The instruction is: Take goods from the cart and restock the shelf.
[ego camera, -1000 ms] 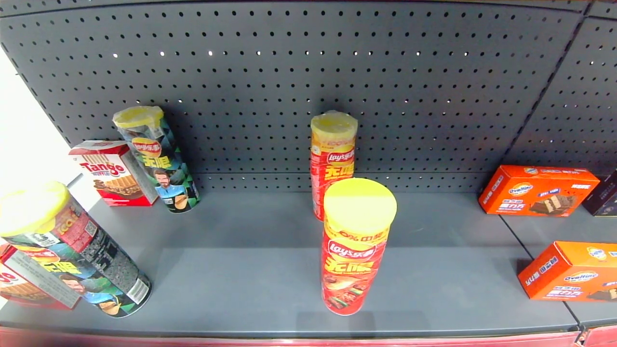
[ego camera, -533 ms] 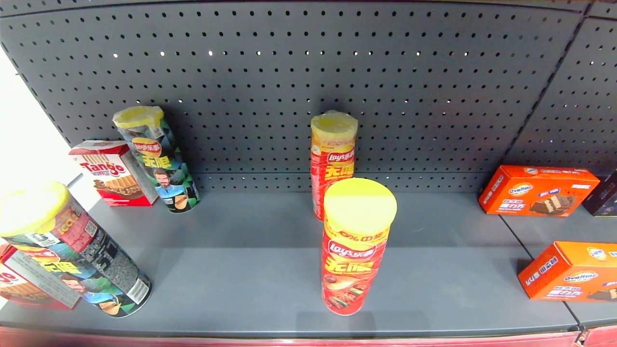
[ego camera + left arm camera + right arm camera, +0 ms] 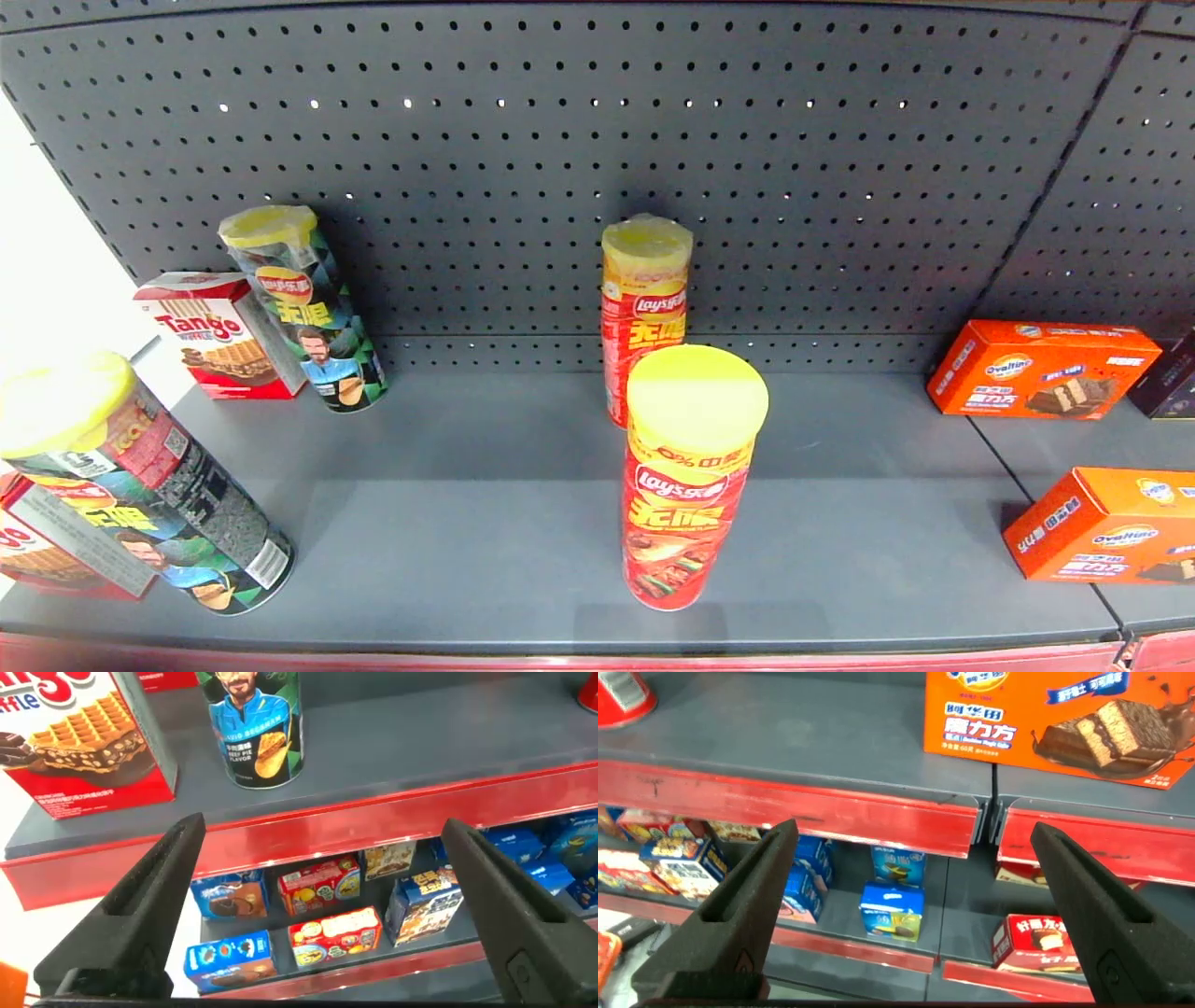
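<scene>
On the grey shelf [image 3: 485,523] two red chip cans stand upright in the middle, one at the front [image 3: 689,476] and one behind it [image 3: 644,313] by the pegboard. Dark chip cans stand at the left, one at the back [image 3: 303,308] and one at the front [image 3: 140,485]. My left gripper [image 3: 322,915] is open and empty, below the shelf's red front edge [image 3: 327,826], under the front dark can [image 3: 252,723] and a wafer box [image 3: 75,737]. My right gripper [image 3: 915,915] is open and empty, below the shelf edge [image 3: 803,798] under an orange box [image 3: 1055,719].
Red wafer boxes [image 3: 219,331] sit at the left, orange chocolate boxes [image 3: 1041,367] at the right. The lower shelf holds several small snack boxes [image 3: 322,882] and blue boxes [image 3: 892,910]. Wide bare shelf lies on either side of the red cans.
</scene>
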